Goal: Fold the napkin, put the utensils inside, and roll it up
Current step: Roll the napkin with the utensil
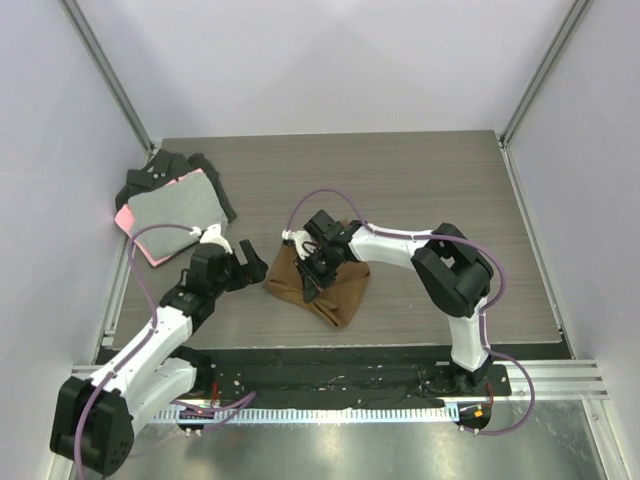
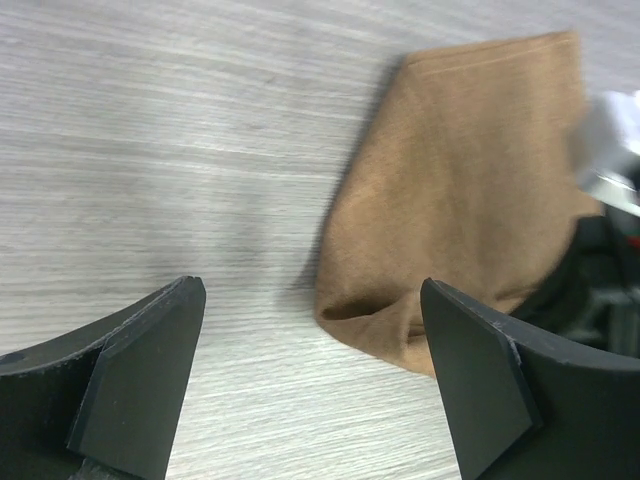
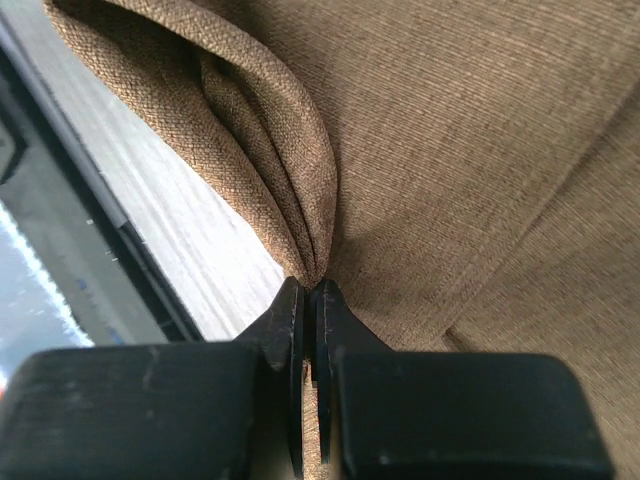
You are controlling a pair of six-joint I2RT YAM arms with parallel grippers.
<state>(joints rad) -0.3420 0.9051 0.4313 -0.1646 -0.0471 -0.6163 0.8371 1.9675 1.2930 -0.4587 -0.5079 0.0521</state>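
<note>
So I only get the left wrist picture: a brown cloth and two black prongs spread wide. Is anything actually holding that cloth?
Observer: Yes. The right pincer is shut on a bunched fold of the napkin.
Operator: And is that cloth the only thing on the table?
Observer: No. In the top view a grey cloth with a pink edge lies on black cloths in the far left corner of the table.

No readable text, labels, brands, numbers or signs in any view. Napkin (image 1: 340,290) is plain brown weave with no print or tag showing. Grey cloth (image 1: 178,208) with pink edge is also unmarked. Any marks on the arm housings are too small to read.
</note>
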